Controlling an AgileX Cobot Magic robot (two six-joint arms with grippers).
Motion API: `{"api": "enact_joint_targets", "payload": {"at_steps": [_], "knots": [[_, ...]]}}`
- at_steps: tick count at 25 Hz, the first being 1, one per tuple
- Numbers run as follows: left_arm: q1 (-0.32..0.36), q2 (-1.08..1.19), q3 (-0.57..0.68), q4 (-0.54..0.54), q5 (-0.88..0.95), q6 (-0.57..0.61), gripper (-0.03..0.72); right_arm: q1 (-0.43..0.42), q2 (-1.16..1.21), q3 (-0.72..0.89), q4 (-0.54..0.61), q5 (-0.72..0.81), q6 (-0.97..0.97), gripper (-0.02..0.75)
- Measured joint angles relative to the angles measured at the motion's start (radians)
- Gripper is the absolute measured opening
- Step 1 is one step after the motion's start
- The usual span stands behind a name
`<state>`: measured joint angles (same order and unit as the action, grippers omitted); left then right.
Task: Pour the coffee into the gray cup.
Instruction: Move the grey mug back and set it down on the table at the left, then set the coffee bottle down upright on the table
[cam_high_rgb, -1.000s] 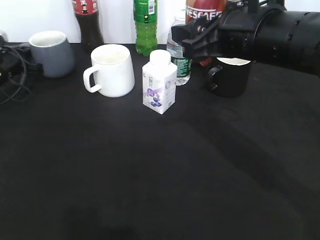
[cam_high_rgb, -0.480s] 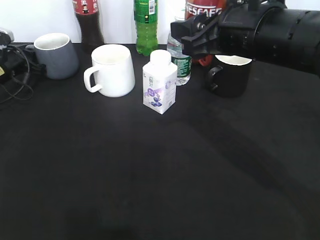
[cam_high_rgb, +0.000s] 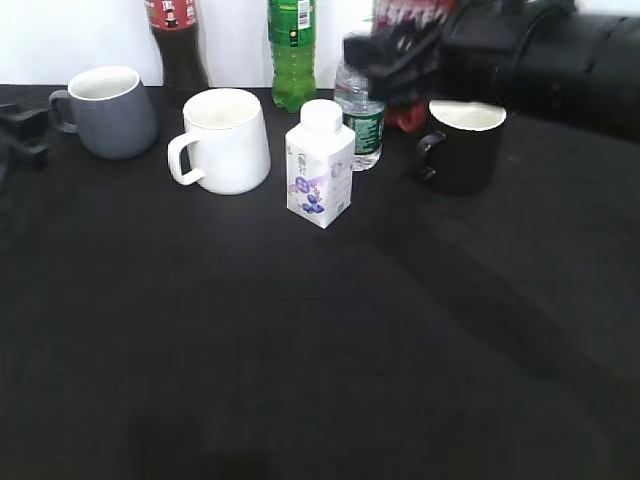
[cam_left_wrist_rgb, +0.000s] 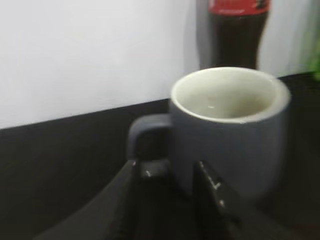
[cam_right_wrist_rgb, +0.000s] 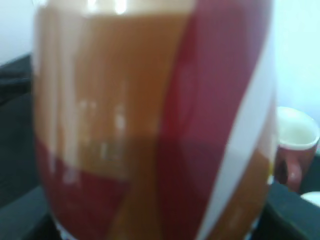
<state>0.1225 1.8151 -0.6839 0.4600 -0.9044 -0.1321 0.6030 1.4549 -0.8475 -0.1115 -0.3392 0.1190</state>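
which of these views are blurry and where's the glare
Exterior view: the right tool is motion-smeared, the cups sharp, the back wall blown out white. Left wrist view: soft throughout, gray cup slightly blurred. Right wrist view: the coffee fills the frame out of focus, with bright glints near its top.

Three mugs – four bottles – one carton

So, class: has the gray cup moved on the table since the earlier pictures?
Yes. The gray cup has slid right, closer to the white mug, which has stayed put, and its handle now points left.
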Motion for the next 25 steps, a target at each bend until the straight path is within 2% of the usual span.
{"api": "enact_joint_targets", "payload": {"at_steps": [3,5,9,12,18,25], "knots": [[0.000,-0.221,0.154,0.005,0.013,0.000,0.272,-0.044,-0.050,0.000,-0.001,0.061,-0.007,0.529],[-0.004,-0.399,0.206,0.016,0.096,-0.030,0.272,-0.146,-0.057,0.000,-0.009,0.108,-0.011,0.529],[-0.077,-0.618,0.209,0.021,0.277,-0.054,0.272,-0.369,-0.057,0.000,-0.038,0.112,-0.016,0.529],[-0.136,-0.679,0.210,0.021,0.352,-0.056,0.272,-0.468,-0.056,0.004,-0.039,0.037,-0.018,0.528],[-0.140,-0.702,0.210,0.019,0.359,-0.079,0.272,-0.580,0.140,0.004,-0.043,-0.164,-0.048,0.528],[-0.140,-0.702,0.210,0.019,0.359,-0.079,0.272,-0.602,0.450,-0.013,-0.100,-0.435,-0.008,0.528]]}}
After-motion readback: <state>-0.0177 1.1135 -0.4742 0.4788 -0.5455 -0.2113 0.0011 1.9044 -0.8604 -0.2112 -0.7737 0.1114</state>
